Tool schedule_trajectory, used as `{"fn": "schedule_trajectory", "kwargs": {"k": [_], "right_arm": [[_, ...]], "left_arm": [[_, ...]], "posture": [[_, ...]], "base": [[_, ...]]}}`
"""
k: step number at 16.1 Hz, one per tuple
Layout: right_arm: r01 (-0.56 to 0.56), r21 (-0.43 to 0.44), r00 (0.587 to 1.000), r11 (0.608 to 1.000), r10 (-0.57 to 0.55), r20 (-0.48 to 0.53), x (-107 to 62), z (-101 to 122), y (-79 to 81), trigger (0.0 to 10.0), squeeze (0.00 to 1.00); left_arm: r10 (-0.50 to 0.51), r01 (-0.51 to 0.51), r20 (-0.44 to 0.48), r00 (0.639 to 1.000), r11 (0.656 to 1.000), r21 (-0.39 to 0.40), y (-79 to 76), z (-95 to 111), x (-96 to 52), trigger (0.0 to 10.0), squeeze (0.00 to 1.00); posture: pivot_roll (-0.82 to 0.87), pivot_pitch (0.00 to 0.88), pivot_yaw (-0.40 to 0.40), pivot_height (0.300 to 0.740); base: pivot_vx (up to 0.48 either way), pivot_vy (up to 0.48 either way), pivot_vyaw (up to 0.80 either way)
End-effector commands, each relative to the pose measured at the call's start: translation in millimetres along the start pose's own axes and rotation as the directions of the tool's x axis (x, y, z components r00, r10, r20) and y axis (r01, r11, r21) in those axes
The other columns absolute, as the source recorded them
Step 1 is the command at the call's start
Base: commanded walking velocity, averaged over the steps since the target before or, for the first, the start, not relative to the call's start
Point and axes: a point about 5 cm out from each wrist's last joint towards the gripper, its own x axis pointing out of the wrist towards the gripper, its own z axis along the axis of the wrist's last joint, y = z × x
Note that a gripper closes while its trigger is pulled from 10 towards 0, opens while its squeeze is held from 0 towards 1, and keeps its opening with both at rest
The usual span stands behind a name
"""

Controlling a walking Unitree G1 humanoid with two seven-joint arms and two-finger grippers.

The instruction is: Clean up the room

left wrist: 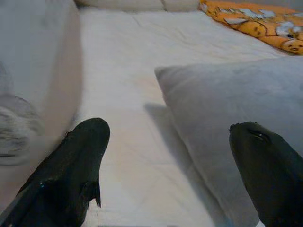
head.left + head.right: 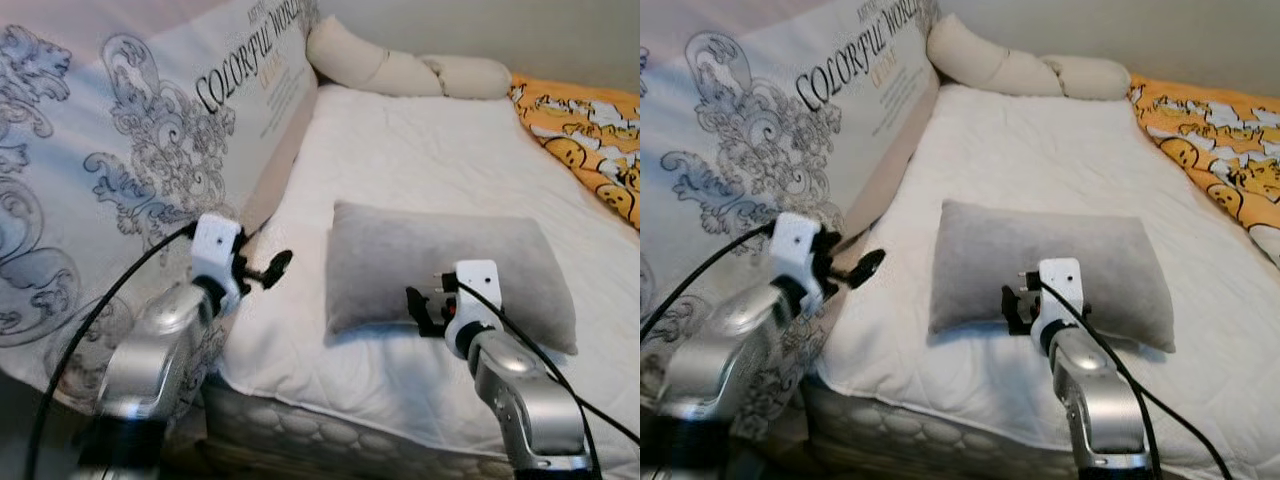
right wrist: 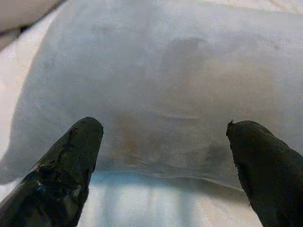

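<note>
My right hand [image 2: 425, 308] hovered spread wide at the grey pillow's [image 2: 440, 260] near edge; my left hand [image 2: 262, 268] gaped empty beside the bed [image 2: 420, 160].

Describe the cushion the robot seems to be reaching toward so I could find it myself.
On the white bed, near its front edge, lies a flat grey pillow, with the right hand open just before it. The cream bolster lies far back.

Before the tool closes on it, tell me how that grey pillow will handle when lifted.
The grey pillow looks soft and plump, so it will probably sag either side of the right tool, whose fingers stand open at its near edge. It likely weighs little for its bulk. Its matte, velvety cover should grip rather than slip, and it lies flat on the white mattress, so rolling seems unlikely.
</note>
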Motion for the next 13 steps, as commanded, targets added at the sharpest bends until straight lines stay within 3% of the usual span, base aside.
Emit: {"fn": "schedule_trajectory", "kwargs": {"k": [1,3,6,10,11,12,13], "right_arm": [[-0.032,-0.015,0.999,0.999,0.032,-0.007,2.3,3,2.0,10.0,1.0],[-0.079,-0.05,0.995,0.996,0.076,-0.057,5.5,0,4.0,10.0,1.0],[-0.126,-0.079,0.985,0.989,0.116,-0.125,3.9,-8,-2.2,10.0,1.0],[-0.154,-0.125,0.976,0.98,0.131,-0.177,-2.0,-6,-26.5,10.0,1.0],[-0.135,-0.129,0.978,0.982,0.112,-0.175,-3.1,-4,-31.8,10.0,1.0],[-0.116,-0.133,0.981,0.984,0.093,-0.168,-5.5,-2,-35.8,10.0,1.0],[-0.104,-0.131,0.983,0.986,0.082,-0.163,-7.6,-1,-37.3,10.0,1.0]], "left_arm": [[-0.03,0.03,-0.006,1.0,0.998,-0.052,1.6,-2,7.3,10.0,1.0],[-0.069,0.06,-0.062,0.996,0.989,-0.136,3.6,-11,25.8,10.0,1.0],[-0.094,0.068,-0.109,0.99,0.972,-0.227,3.7,-18,42.1,10.0,1.0],[-0.125,0.064,-0.176,0.976,0.947,-0.315,1.6,-37,60.6,10.0,1.0],[-0.144,0.073,-0.179,0.973,0.932,-0.354,-3.6,-41,64.2,10.0,0.66],[-0.158,0.076,-0.183,0.97,0.918,-0.389,-12.8,-48,67.5,10.0,0.0],[-0.164,0.077,-0.188,0.968,0.913,-0.401,-18.9,-52,69.3,10.0,0.0]], "posture": [[-0.01,0.0,-0.025,0.74],[-0.03,0.0,0.003,0.74],[-0.04,0.0,0.008,0.74],[-0.1,0.0,0.022,0.74],[-0.11,0.0,0.028,0.74],[-0.13,0.0,0.034,0.74],[-0.15,0.0,0.04,0.74]], "base": [[0.0,0.0,0.0],[0.0,0.0,0.0],[0.0,0.0,0.0],[0.0,0.0,0.0],[0.0,0.0,0.0],[0.0,0.0,0.0],[0.0,0.0,0.0]]}}
